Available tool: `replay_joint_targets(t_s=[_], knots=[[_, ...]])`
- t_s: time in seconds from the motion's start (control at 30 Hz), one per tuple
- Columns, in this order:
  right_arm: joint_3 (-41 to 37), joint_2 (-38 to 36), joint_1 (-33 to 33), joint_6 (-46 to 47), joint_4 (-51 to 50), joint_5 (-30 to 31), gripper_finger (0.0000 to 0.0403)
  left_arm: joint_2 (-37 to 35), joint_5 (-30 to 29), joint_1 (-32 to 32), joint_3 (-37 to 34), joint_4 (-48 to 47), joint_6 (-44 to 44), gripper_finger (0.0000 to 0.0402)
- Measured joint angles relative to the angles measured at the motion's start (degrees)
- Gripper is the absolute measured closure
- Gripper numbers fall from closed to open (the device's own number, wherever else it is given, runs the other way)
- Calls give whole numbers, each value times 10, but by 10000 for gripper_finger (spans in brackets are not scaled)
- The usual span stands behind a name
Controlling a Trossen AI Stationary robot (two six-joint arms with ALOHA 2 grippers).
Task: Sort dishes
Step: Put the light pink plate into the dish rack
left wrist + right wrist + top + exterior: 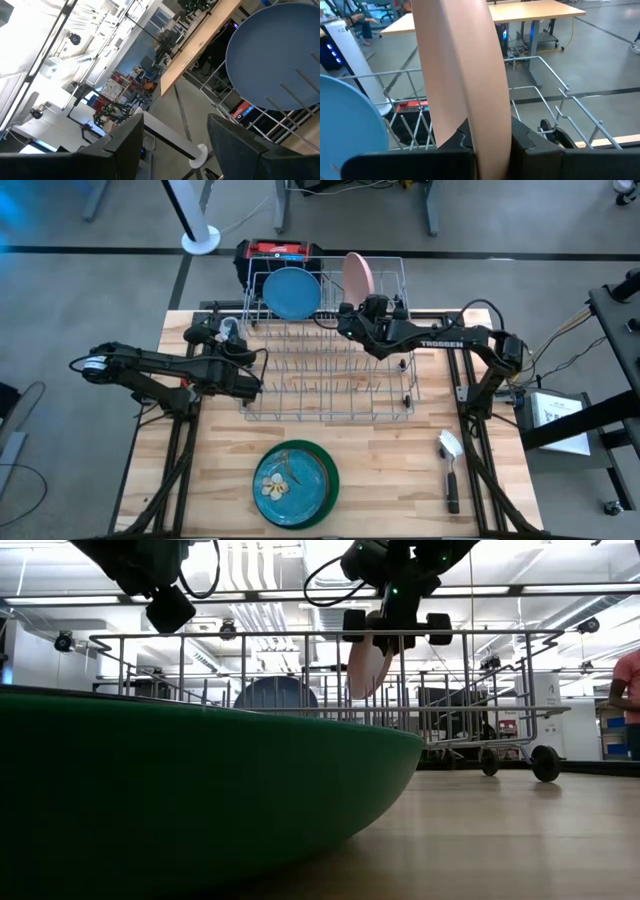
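A pale pink plate (357, 276) stands on edge over the far side of the grey wire rack (330, 395), with my right gripper (350, 308) shut on it. In the low view the pink plate (367, 665) hangs at the height of the rack's top rail. A light blue plate (292, 292) stands upright among the rack's far tines. A green bowl (295, 483) with a blue patterned plate in it lies flat on the table near the front edge. My left gripper (175, 130) stands open and holds nothing by the rack's far left corner, pointing level toward the far side, left of the blue plate (275, 55). My right gripper pinches the pink plate's rim (485, 120) between its two fingers (525, 135), one on each face. The fingers come from the table's near right side, slanting slightly down. The plate stands upright on edge; whether its lower edge touches the rack, I cannot tell.
A brush (450, 468) with a white head and black handle lies on the table at the front right. The rack's near tines (330, 370) hold nothing. A red and black box (280, 252) sits behind the rack. In the low view a person (628, 700) stands far off.
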Motion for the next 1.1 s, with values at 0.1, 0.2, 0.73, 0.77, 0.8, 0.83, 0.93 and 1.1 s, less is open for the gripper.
replay_joint_targets(t_s=[0.1,0.2,0.73,0.77,0.8,0.83,0.93,1.1], knots=[[-1,1,0,0,-1,-1,373,0,0,0,0,0,0,193],[-2,1,0,3,0,0,373,0,0,0,0,0,0,193],[-16,1,1,8,0,-1,373,0,0,0,0,0,0,193],[-16,1,2,10,0,-1,373,0,0,0,0,0,0,193],[-16,1,2,11,0,-1,373,0,0,0,0,0,0,193],[-16,1,3,12,1,-1,373,0,0,0,0,0,0,193],[-17,1,3,12,1,-2,373,0,0,0,0,1,0,193],[-17,1,2,12,1,-2,373,0,0,0,0,1,0,193]])
